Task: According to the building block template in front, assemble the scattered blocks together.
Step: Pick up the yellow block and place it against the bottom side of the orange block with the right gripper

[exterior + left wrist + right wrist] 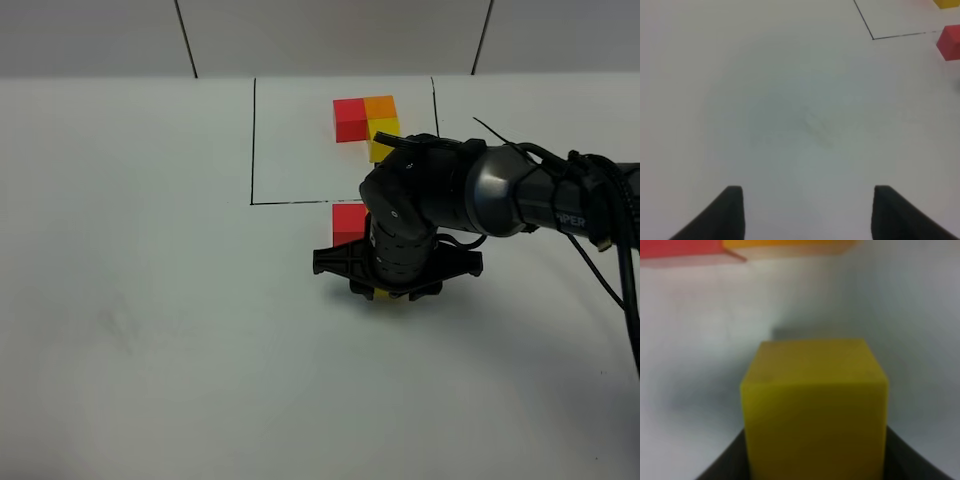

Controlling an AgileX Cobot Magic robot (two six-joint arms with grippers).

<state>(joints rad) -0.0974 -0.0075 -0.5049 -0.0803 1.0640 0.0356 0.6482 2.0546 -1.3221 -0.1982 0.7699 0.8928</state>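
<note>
So the right gripper [815, 460] has its jaws clamped on the yellow cube [814, 410], low over the worktop [150, 330] just beside the red cube [349, 222]. Looks light, rigid, probably slick; flat opposite faces are the spot. Left gripper [807, 212] hangs apart, jaws spread, empty.

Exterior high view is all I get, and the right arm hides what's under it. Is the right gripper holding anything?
Observer: Yes. The right wrist view shows the yellow cube filling the space between the right gripper fingers.
Operator: Where are the other loose cubes?
Observer: In that same view the red cube and the orange cube sit side by side just beyond the yellow one.
Operator: And the left gripper?
Observer: The left wrist view shows the left gripper over bare table, fingers apart, holding nothing.
</note>
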